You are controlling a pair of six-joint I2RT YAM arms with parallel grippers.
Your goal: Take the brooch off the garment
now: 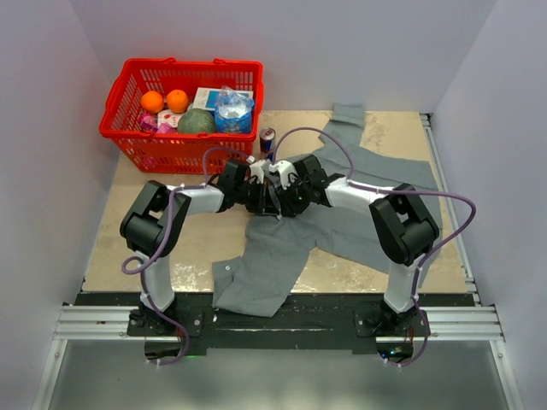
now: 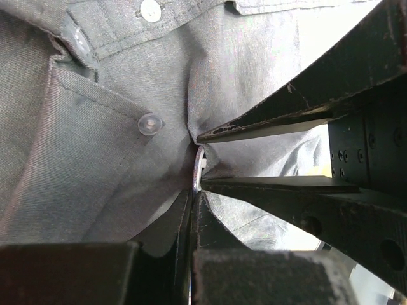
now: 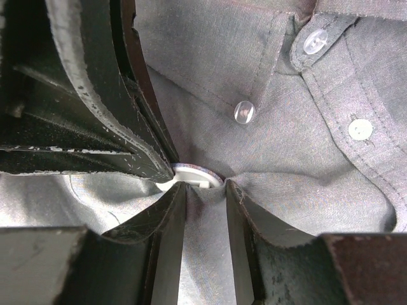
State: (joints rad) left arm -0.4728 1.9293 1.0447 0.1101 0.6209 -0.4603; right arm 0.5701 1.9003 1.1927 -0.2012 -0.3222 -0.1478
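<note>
Two claws are noted tip to tip over the garment (image 1: 282,256), which is spread on the desk (image 1: 214,243). The left claw (image 2: 193,198) is closed tight, jaws pressed together. Cloth is puckered toward its tips, and the brooch (image 3: 193,173) is seen edge-on directly ahead of them, touching. Whether the rim or only cloth is pinched cannot be told. The right claw (image 3: 203,190) is held part open, with nothing gripped. Its two fingers are set either side of a cloth fold, and the brooch's pale rim sits just beyond the tips, between them. A clear button (image 3: 244,112) is seen farther ahead of that claw, slightly to the right.
</note>
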